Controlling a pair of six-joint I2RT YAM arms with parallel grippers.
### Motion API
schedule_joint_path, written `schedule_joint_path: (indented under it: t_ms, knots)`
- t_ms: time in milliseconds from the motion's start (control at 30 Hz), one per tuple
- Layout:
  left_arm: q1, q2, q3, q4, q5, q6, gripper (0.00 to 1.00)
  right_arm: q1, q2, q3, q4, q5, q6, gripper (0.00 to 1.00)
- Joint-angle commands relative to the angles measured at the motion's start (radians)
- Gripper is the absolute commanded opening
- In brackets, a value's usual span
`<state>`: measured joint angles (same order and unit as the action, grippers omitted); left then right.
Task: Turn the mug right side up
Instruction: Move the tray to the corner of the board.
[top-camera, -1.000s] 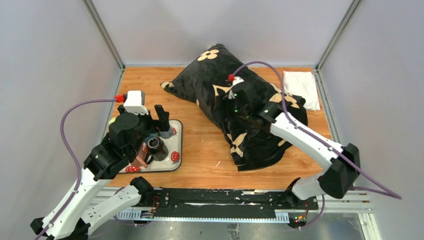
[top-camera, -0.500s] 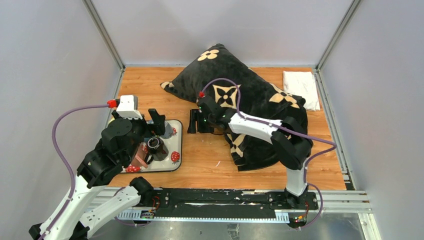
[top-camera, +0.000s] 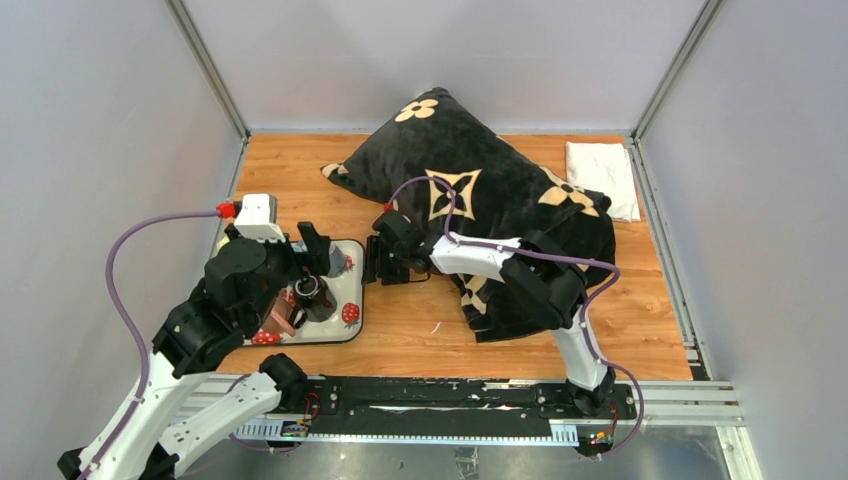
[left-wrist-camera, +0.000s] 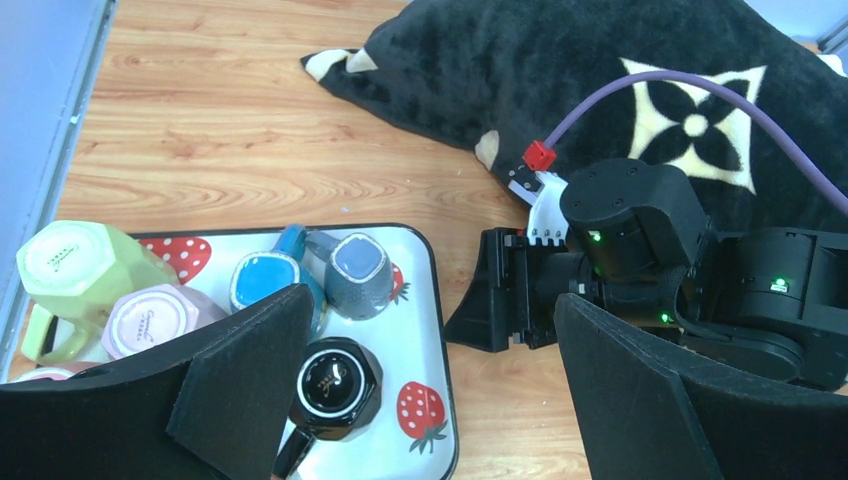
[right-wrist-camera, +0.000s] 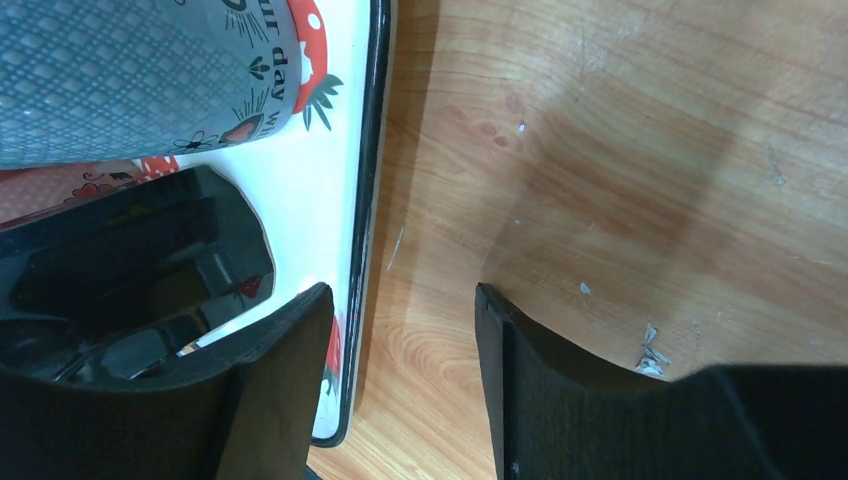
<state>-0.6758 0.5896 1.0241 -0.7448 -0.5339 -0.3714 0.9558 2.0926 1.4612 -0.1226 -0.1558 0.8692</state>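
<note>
Several mugs stand upside down on a white strawberry tray (left-wrist-camera: 425, 330): green (left-wrist-camera: 70, 265), pink (left-wrist-camera: 150, 320), blue (left-wrist-camera: 265, 280), grey (left-wrist-camera: 355, 270) and a glossy black mug (left-wrist-camera: 335, 385) with its base up. My left gripper (left-wrist-camera: 430, 400) hovers open above the tray, the black mug just inside its left finger. My right gripper (top-camera: 370, 262) sits low at the tray's right edge (right-wrist-camera: 365, 250). Its jaws are partly open, and only the tray rim and bare wood lie between them. The black mug (right-wrist-camera: 130, 270) and grey mug (right-wrist-camera: 130, 70) are just to its left.
A large black pillow (top-camera: 480, 200) with tan flower patterns fills the middle and back right of the wooden table. A folded white cloth (top-camera: 600, 175) lies in the back right corner. Grey walls close in both sides.
The right arm has swung from above the pillow leftward and down to the tray's right edge, its jaws narrowing. The left arm has shifted slightly toward the near side.
</note>
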Motion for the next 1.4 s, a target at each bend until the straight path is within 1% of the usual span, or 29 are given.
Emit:
schedule_joint_path:
  t_ms: [0,67,200,367,633,700,867,967,1067,1133,1367]
  knots:
    - [-0.005,-0.013,0.016,-0.005,0.011,-0.014,1.00,0.026,0.031,0.042,0.012,-0.009,0.045,0.58]
    - [-0.005,-0.017,0.014,-0.009,0.013,-0.016,1.00,0.031,0.047,0.050,0.011,-0.015,0.053,0.56]
    - [-0.005,-0.030,0.009,-0.011,0.008,-0.024,1.00,0.046,0.076,0.076,-0.019,0.002,0.065,0.48]
    - [-0.005,-0.020,0.024,-0.001,0.006,-0.017,1.00,0.058,0.103,0.090,-0.032,0.021,0.095,0.44]
    - [-0.005,-0.011,0.026,-0.002,0.027,-0.023,1.00,0.058,0.139,0.057,-0.017,0.013,0.159,0.37]
    - [-0.005,-0.004,0.029,-0.002,0.031,-0.022,1.00,0.057,0.149,0.058,-0.016,0.012,0.160,0.33]
    - [-0.005,-0.006,0.033,-0.002,0.033,-0.024,1.00,0.046,0.154,0.071,-0.046,0.028,0.128,0.25]
    - [-0.005,-0.023,0.022,-0.005,0.022,-0.029,1.00,0.039,0.140,0.059,-0.054,0.060,0.101,0.18]
    - [-0.005,-0.050,-0.001,-0.005,-0.011,-0.045,1.00,0.039,0.127,0.045,-0.051,0.074,0.076,0.06]
    - [-0.005,-0.064,-0.016,-0.003,-0.029,-0.058,1.00,0.038,0.111,0.030,-0.051,0.088,0.055,0.00]
    - [-0.005,-0.058,-0.026,-0.001,-0.027,-0.054,1.00,0.037,0.020,-0.014,-0.080,0.155,-0.045,0.00]
